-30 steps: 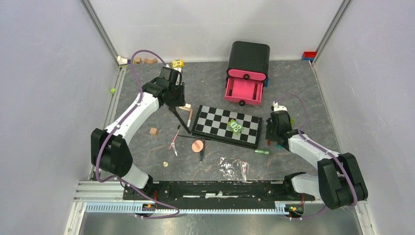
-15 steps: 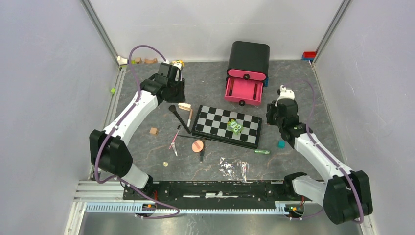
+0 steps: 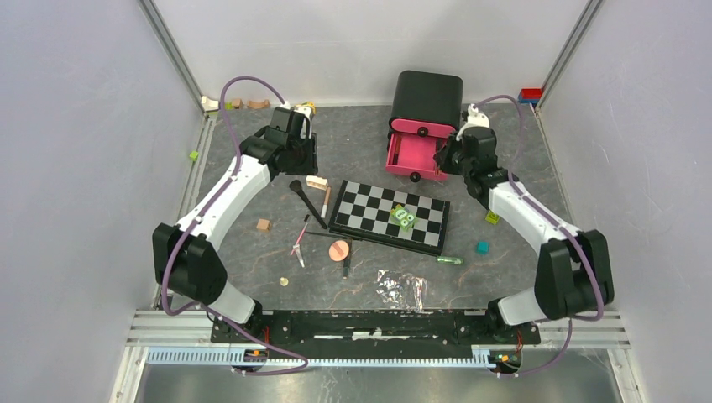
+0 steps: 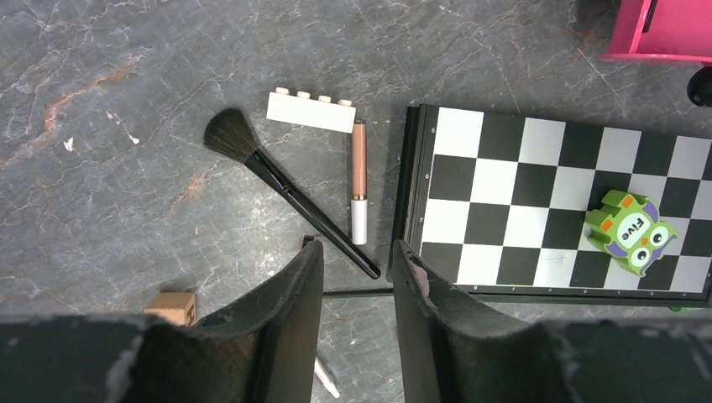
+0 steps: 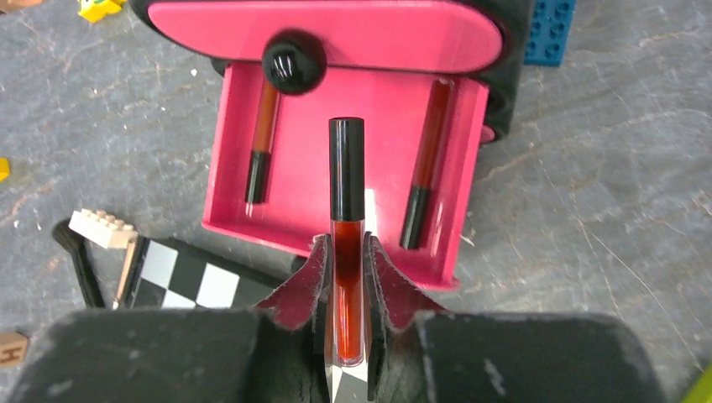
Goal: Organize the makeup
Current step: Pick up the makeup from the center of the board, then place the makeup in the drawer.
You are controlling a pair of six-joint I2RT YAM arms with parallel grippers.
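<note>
Right wrist view: my right gripper (image 5: 346, 252) is clamped on a red gloss tube (image 5: 347, 176), cap forward over the open pink drawer (image 5: 298, 189), lined up to drop beside two tubes (image 5: 260, 147) there. Left gripper (image 4: 356, 264) hangs apart, empty, above the black brush (image 4: 290, 201).

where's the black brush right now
In the top view the brush lies left of centre, just left of the chequered board, its bristles beside a white toy brick.

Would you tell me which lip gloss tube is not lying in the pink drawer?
The middle tube, held in the right gripper; the left tube and right tube lie inside the drawer.
</note>
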